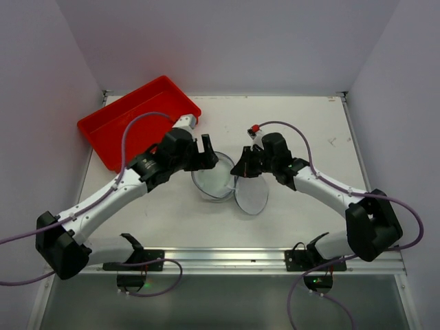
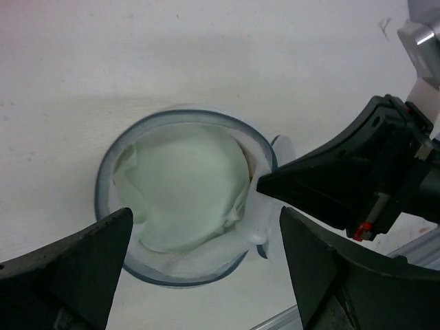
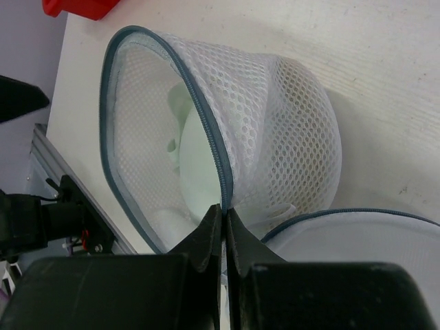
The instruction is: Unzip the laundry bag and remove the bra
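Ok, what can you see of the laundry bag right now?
The laundry bag is a small round drum of white translucent mesh with blue-grey zip trim. It sits on the table, unzipped, its round lid flopped open beside it. A pale green bra fills the inside. The right gripper is shut on its rim; the left gripper hangs open above.

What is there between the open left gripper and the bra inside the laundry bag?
Nothing: in the left wrist view the left gripper faces the bra directly through the open mouth of the laundry bag; its lid lies aside.
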Controlling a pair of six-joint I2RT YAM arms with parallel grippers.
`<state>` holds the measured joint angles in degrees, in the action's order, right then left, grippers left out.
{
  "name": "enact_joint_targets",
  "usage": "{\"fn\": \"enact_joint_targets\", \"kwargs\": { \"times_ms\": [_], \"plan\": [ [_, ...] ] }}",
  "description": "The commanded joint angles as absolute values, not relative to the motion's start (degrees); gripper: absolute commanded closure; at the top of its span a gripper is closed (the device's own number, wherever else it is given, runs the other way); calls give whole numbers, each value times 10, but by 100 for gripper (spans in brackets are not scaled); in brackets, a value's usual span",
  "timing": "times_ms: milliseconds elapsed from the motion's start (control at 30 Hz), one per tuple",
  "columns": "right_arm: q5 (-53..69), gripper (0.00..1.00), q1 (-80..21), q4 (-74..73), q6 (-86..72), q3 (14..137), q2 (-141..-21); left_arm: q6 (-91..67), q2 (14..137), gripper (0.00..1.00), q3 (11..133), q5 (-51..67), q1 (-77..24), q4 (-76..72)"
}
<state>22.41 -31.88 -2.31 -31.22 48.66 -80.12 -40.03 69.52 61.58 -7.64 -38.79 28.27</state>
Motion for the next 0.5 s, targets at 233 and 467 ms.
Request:
{"fn": "enact_joint_targets", "kwargs": {
  "times_ms": [233,467],
  "plan": [
    [201,100,-323,-4,-316,488,-795,-427,829,11,621,-62,-423,217],
    [212,100,-326,-4,-315,483,-797,-439,908,8,614,-69,-426,181]
  ]
}}
